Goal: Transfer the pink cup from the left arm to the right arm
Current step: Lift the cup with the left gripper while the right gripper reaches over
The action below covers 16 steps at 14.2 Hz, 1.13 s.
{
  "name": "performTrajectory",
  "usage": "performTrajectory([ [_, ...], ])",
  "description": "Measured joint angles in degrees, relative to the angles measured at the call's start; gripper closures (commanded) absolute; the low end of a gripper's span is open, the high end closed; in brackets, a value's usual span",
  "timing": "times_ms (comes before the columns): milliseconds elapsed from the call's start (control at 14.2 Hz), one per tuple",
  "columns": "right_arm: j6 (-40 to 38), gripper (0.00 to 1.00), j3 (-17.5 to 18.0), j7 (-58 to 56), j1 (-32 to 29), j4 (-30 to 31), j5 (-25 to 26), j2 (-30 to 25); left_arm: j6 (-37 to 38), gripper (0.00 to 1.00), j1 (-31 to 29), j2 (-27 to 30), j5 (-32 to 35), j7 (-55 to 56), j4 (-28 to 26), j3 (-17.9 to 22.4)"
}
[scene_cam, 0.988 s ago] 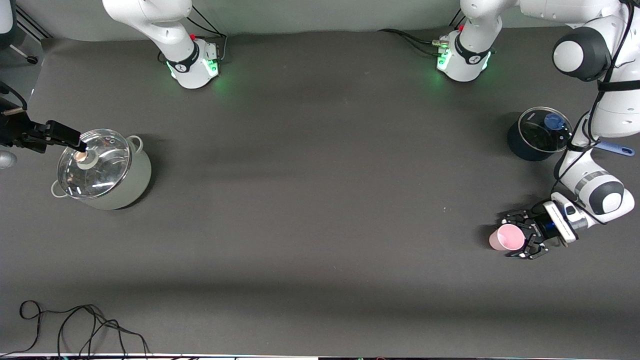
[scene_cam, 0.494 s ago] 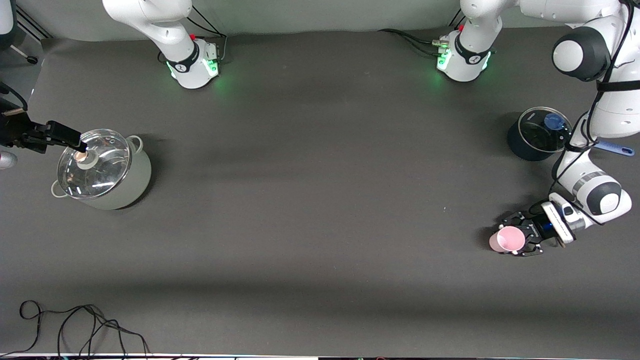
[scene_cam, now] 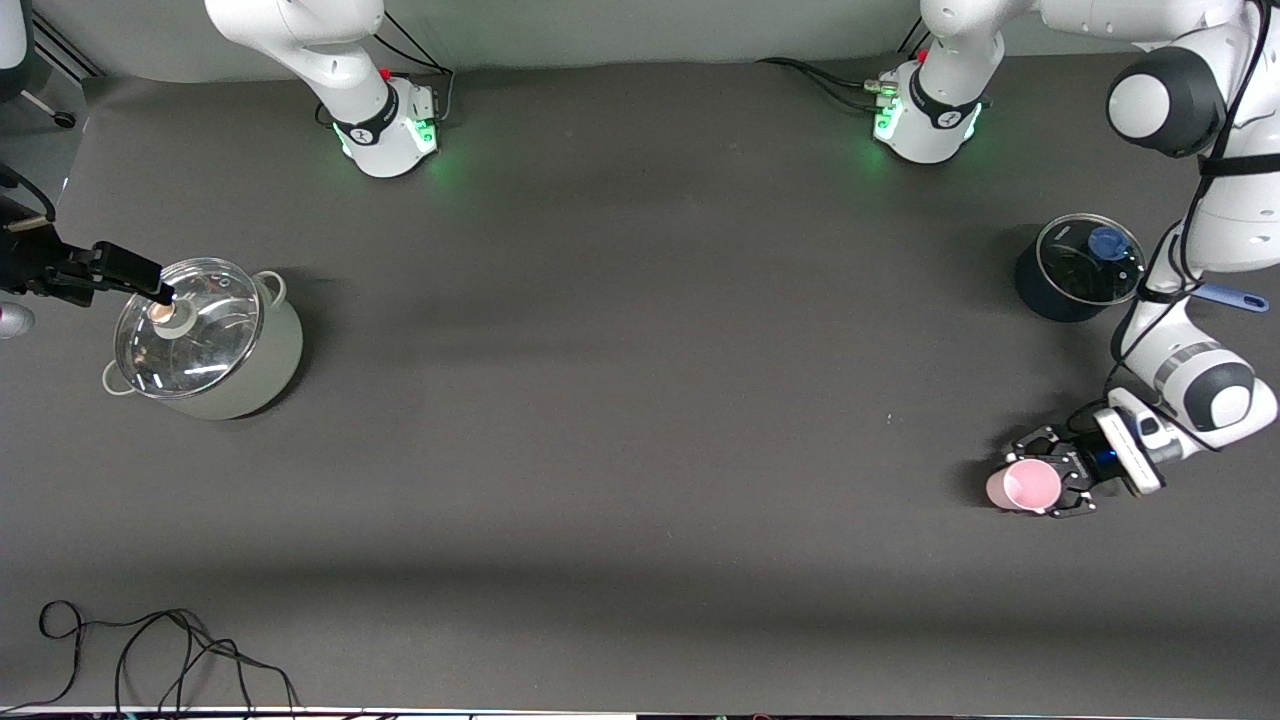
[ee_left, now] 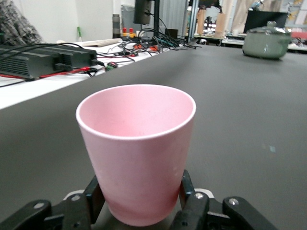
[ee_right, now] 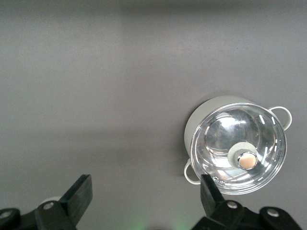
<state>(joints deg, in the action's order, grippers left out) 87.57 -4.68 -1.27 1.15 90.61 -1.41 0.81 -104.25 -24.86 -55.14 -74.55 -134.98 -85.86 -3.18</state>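
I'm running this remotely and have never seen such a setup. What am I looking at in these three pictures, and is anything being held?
These are two white robot arms at a dark table, each ending in a black two-finger gripper. The wide picture comes from a high camera facing the robots, whose bases stand along its top. The other two come from cameras on the arms' wrists.

The left gripper is low at the left arm's end of the table, shut on the pink cup. Its wrist picture shows the upright cup between the fingers.

The right gripper is open, empty, and hangs by the grey-green pot with a glass lid; its wrist picture looks down on that pot.

A dark pot with a glass lid stands farther from the front camera than the cup. A black cable lies at the table's near edge.
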Motion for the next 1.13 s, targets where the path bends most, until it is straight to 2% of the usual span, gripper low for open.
performTrajectory([
  [424, -0.11, 0.01, 0.03, 0.00, 0.02, 0.02, 0.00, 0.14, -4.61, 0.89, 5.52, 14.95, 0.08, 17.88, -5.80, -0.37],
  [776, -0.14, 0.00, 0.09, 0.81, 0.07, -0.02, -0.19, 0.45, -14.54, 0.89, 14.64, 31.72, -1.77, 28.45, -18.93, -0.72],
  [1129, -0.14, 0.00, 0.55, 20.11, 3.14, -1.29, -5.41, 0.22, -24.99, 0.89, 29.15, 46.84, -12.60, 29.95, -34.11, -0.95],
])
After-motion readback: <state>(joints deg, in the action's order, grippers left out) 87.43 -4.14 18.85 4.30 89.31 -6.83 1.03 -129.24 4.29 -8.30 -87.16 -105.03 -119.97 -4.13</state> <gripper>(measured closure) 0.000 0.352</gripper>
